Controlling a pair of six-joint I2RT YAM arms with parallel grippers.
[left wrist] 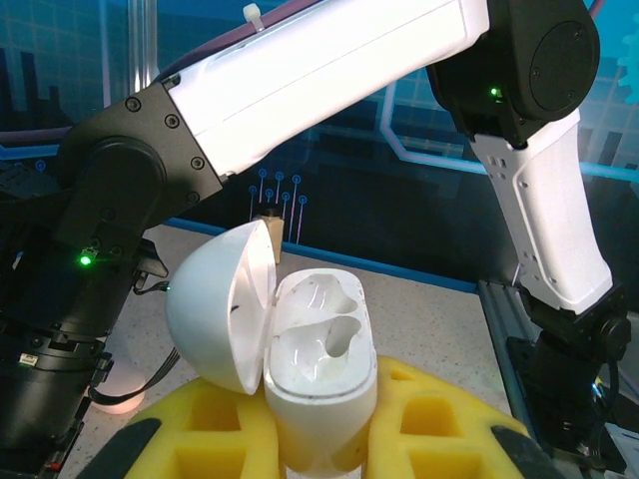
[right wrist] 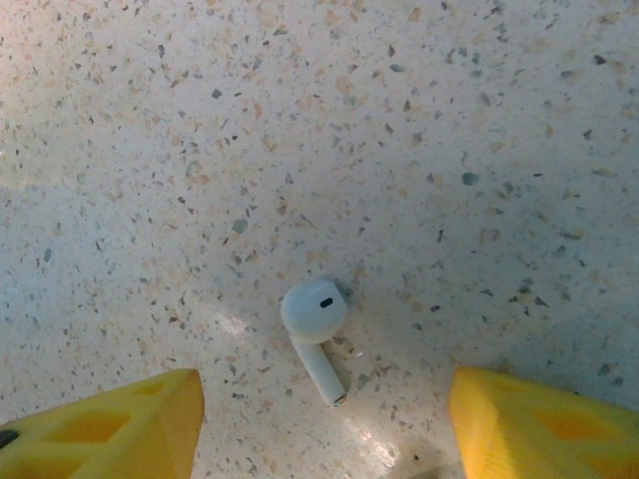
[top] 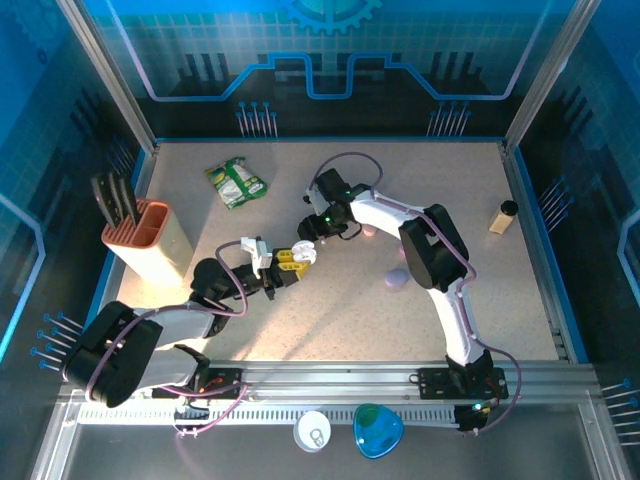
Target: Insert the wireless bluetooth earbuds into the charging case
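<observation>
My left gripper [left wrist: 324, 424] is shut on the white charging case [left wrist: 321, 369], which stands upright between the yellow fingers [left wrist: 215, 419]. Its lid [left wrist: 215, 304] hangs open to the left, and both sockets are empty. In the top view this gripper [top: 290, 260] sits mid-table, just below and left of my right gripper [top: 312, 228]. A white earbud [right wrist: 315, 324] lies flat on the speckled table, stem pointing toward the camera. My right gripper [right wrist: 324, 429] hovers over it, open, its yellow fingertips [right wrist: 110, 429] wide to either side and not touching it.
A lavender case [top: 397, 278] lies by the right arm's elbow, and a small pinkish item [top: 368, 230] rests beside its forearm. A knife block [top: 150, 235] stands at the left, a green packet [top: 236, 183] at the back and a small bottle [top: 503, 216] at the far right.
</observation>
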